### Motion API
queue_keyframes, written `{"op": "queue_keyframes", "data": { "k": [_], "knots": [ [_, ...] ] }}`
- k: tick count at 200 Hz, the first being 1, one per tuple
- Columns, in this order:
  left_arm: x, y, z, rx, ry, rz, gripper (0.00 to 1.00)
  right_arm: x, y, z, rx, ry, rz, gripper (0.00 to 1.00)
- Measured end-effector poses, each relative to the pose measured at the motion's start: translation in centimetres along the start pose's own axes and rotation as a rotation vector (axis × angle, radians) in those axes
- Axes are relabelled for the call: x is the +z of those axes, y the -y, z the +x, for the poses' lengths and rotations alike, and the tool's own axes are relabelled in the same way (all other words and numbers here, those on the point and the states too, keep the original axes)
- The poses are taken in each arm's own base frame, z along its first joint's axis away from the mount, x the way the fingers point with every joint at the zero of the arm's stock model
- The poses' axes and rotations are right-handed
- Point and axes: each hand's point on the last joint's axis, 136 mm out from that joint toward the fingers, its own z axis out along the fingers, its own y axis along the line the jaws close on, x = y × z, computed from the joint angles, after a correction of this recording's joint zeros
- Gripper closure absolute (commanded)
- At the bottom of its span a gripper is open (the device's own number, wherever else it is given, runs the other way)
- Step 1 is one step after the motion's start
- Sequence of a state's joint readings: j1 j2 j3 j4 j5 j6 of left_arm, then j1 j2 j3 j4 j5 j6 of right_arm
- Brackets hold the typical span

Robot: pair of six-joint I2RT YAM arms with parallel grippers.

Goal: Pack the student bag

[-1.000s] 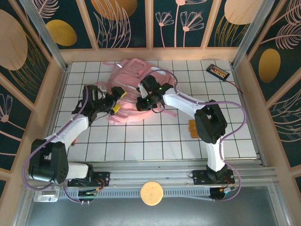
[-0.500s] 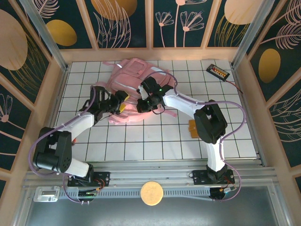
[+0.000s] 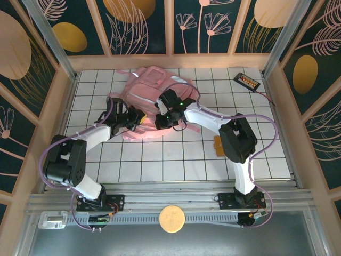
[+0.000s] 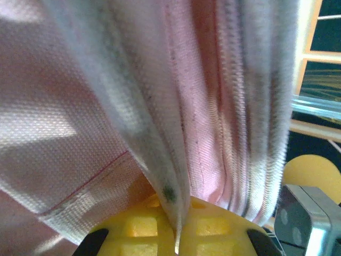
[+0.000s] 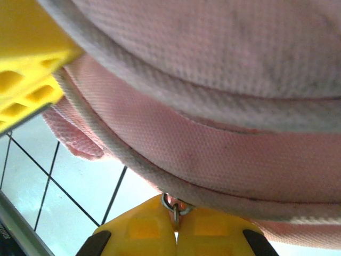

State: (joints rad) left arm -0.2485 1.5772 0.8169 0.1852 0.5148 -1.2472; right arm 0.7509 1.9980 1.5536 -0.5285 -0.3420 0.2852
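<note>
The student bag [image 3: 150, 85] lies flat at the back middle of the tiled table, pale pink with light trim. My left gripper [image 3: 139, 121] is at its near left edge. In the left wrist view its yellow fingers [image 4: 133, 229] are shut on a fold of the bag's light trim [image 4: 171, 192], with pink fabric [image 4: 64, 106] above. My right gripper [image 3: 162, 119] is at the bag's near right edge, shut [image 5: 176, 230] on a metal zip pull ring [image 5: 175, 205] under the bag's pink band [image 5: 213, 154]. The left gripper's yellow finger [image 5: 26, 80] shows close by.
A black device [image 3: 246, 80] with a cable lies at the back right corner. A small orange-brown item [image 3: 219, 144] sits on the tiles beside the right arm. A round wooden disc [image 3: 171, 218] rests on the front rail. Wooden walls enclose the table.
My left gripper has moved right, up to the bag's near edge, and shut on its trim. The right gripper has stayed shut in place.
</note>
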Motion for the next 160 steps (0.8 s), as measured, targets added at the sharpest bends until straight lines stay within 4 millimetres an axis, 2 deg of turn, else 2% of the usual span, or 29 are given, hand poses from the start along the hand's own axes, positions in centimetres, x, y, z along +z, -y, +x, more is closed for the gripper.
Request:
{"op": "queue_keyframes", "data": {
  "k": [29,65,87,111,146,160],
  "knots": [
    [-0.1,0.2,0.0,0.029,-0.007,-0.017,1.0,-1.0,1.8,-0.1,0.007,0.012,0.032,1.0],
    [-0.2,0.2,0.2,0.06,-0.018,-0.019,1.0,-3.9,7.3,-1.5,0.054,0.063,0.112,1.0],
    [-0.3,0.6,0.6,0.084,-0.038,-0.009,1.0,-4.8,9.3,-2.2,0.05,0.081,0.124,1.0],
    [-0.5,0.8,0.7,0.108,-0.046,-0.013,1.0,-5.1,11.1,-3.2,0.047,0.084,0.137,1.0],
    [-0.9,0.8,0.3,0.133,-0.044,-0.031,1.0,-4.9,16.0,-5.4,0.085,0.097,0.187,1.0],
    [-0.9,1.0,0.3,0.147,-0.045,-0.026,1.0,-4.5,16.4,-5.6,0.085,0.081,0.175,1.0]
  ]
}}
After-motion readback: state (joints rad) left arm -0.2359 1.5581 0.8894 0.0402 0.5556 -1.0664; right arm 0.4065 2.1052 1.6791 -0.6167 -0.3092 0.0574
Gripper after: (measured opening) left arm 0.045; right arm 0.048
